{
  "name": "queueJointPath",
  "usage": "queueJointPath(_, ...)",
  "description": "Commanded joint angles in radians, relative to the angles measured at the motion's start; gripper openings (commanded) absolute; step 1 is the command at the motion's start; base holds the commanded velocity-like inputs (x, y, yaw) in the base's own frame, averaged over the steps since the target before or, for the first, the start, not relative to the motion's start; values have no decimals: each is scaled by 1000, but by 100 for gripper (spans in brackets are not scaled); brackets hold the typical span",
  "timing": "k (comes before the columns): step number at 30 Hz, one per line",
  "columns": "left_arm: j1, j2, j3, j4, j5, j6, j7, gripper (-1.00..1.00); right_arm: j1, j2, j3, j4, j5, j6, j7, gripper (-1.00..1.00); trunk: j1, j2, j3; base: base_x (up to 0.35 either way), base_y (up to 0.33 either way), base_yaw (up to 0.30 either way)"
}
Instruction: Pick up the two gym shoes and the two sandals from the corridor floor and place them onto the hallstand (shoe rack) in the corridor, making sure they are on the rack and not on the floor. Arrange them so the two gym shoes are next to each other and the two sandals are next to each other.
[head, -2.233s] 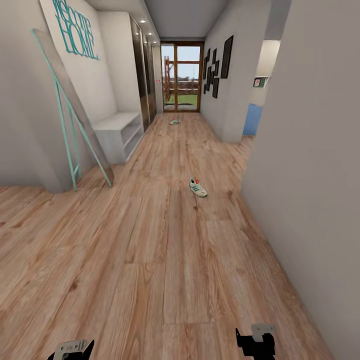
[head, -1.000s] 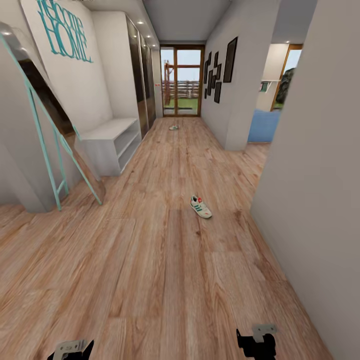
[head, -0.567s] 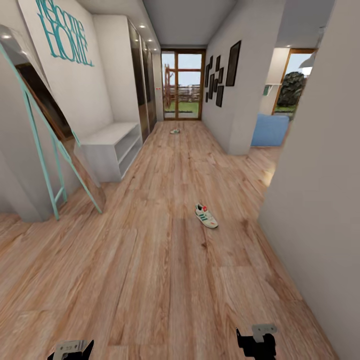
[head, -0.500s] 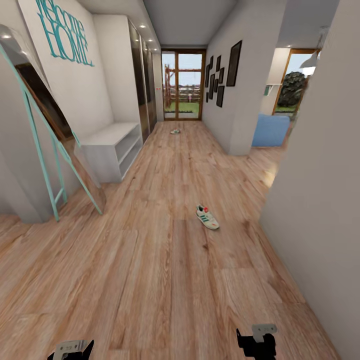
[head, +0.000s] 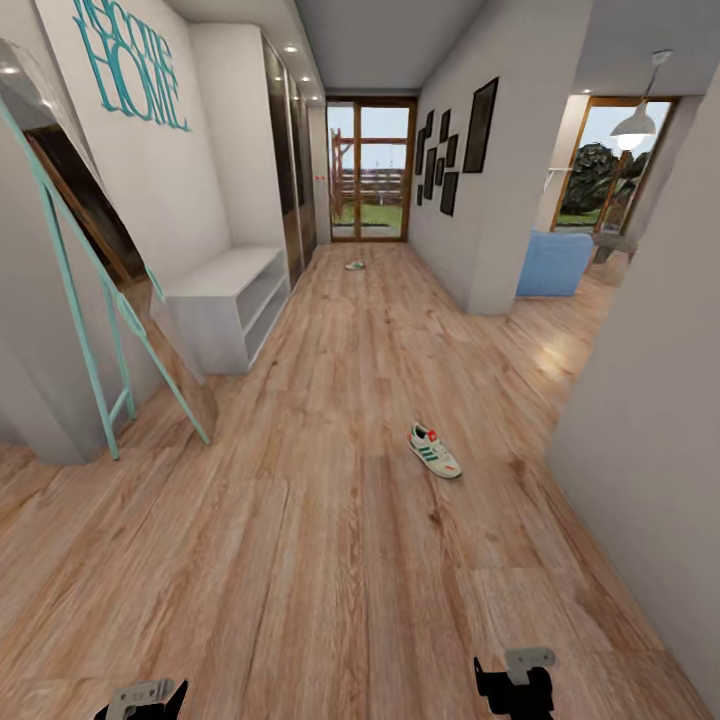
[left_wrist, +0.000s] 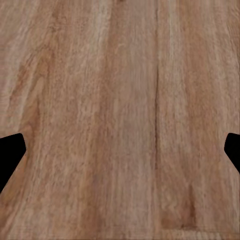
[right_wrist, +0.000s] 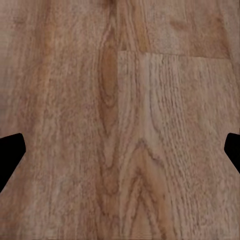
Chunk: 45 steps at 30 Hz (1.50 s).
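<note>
Step in hand: the robot appears to be on its way down the corridor toward the nearest white low-top gym shoe with green side stripes and a red-orange heel patch (head: 435, 451); nothing is grasped yet.
Nearest shoe: it lies alone on the warm brown wood-plank corridor floor (head: 300, 560), ahead and a little to the right, toe angled toward the right wall, well apart from both grippers.
Far shoe: a small pale shape (head: 354, 265) lies on the floor near the glass door at the corridor's end; too small to tell for sure, though it looks like a second sneaker.
Sandals: not made out from here.
Rack: the low white-grey hallstand with two open shelves (head: 232, 305) stands against the left wall, beyond the teal-framed leaning mirror (head: 90, 290).
Doing it well: the base should stop short of the shoe and slightly left of it, so the right arm can come down along the shoe's length without nudging it.
Left gripper (left_wrist: 120, 150): held low at the trunk's side, pointing down at bare planks, jaws wide apart and empty.
Right gripper (right_wrist: 120, 150): likewise low, spread wide over bare floor, holding nothing.
</note>
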Motion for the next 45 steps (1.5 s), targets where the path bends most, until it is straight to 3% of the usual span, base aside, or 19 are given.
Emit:
queueJointPath(1,-1,-1,9,1,-10,-5,-5,100,0,0,8,1,-1,-2,-7,100,0,0,-1,293,213,0)
queueJointPath(45,-1,-2,9,1,-10,-5,-5,100,-1,4,9,2,-1,-2,-9,100,0,0,-1,293,209,0)
